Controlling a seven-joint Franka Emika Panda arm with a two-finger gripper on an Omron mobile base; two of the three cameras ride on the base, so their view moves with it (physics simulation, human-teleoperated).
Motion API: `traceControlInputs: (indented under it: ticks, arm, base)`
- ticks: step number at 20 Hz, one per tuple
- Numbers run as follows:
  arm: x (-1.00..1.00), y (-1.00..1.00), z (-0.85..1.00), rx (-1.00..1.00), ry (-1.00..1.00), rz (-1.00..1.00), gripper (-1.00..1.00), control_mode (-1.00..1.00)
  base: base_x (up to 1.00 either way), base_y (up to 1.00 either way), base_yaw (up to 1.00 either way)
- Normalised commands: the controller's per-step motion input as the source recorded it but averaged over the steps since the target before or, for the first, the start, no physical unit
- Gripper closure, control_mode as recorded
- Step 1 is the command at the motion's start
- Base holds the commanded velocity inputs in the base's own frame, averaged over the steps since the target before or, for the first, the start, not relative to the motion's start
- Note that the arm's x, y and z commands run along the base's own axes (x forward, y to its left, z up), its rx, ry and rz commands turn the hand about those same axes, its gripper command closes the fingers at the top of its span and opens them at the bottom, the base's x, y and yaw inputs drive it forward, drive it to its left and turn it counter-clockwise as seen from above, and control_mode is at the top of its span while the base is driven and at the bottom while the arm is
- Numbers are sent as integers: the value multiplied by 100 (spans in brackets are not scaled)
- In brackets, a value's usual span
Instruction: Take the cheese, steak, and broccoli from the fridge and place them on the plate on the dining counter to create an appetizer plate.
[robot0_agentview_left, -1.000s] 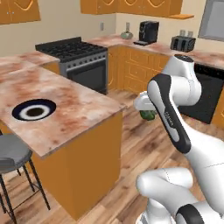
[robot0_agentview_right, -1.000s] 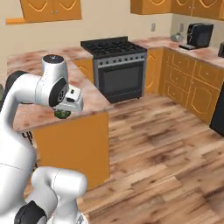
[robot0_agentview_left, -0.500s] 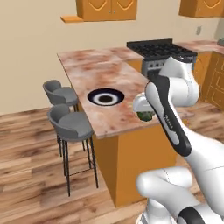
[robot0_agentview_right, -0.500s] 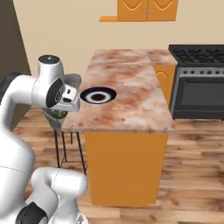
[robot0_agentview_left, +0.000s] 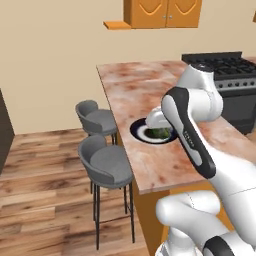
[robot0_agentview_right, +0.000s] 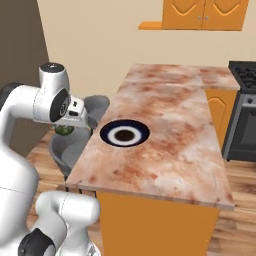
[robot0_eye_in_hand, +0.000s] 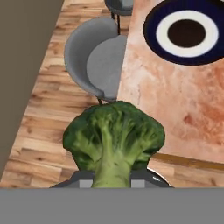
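My gripper (robot0_agentview_right: 68, 128) is shut on the broccoli (robot0_eye_in_hand: 114, 138), a dark-green floret held by its pale stem. It hangs over the floor short of the stools, just off the left edge of the dining counter (robot0_agentview_right: 170, 135). In the left base view the broccoli (robot0_agentview_left: 160, 133) shows in front of the plate (robot0_agentview_left: 138, 131). The plate (robot0_agentview_right: 124, 134), navy rim, white ring, dark centre, lies bare on the counter near that edge, a short way right of the gripper. In the hand view the plate (robot0_eye_in_hand: 187, 33) sits at the upper right. Cheese and steak are out of view.
Two grey stools (robot0_agentview_left: 107, 162) (robot0_agentview_left: 97, 117) stand along the counter's left side, the nearer one ahead of the broccoli. A black stove (robot0_agentview_right: 245, 125) adjoins the counter's far right. A tall dark panel (robot0_agentview_right: 20, 60), possibly the fridge's side, rises at the left. Wood floor lies around.
The whole picture has swung as the base turned and drove: the counter and plate have come in front of me. The broccoli stays in the shut gripper, arm pose unchanged.
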Motion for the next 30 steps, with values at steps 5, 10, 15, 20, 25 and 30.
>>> traceControlInputs:
  ticks: [5,10,15,20,25,30]
  arm:
    - [27,-27,0,0,3,8,100,-100]
    - [73,-81,-7,0,0,0,100,-100]
    - [100,-76,-36,0,1,0,100,-100]
    - [98,-50,-54,0,0,0,100,-100]
    - [92,-25,-57,0,0,0,100,-100]
    - [99,-20,-48,0,4,0,100,-100]
  base:
    - [5,0,4]
    - [0,0,0]
    - [0,0,0]
    - [0,0,0]
    - [0,0,0]
    - [0,0,0]
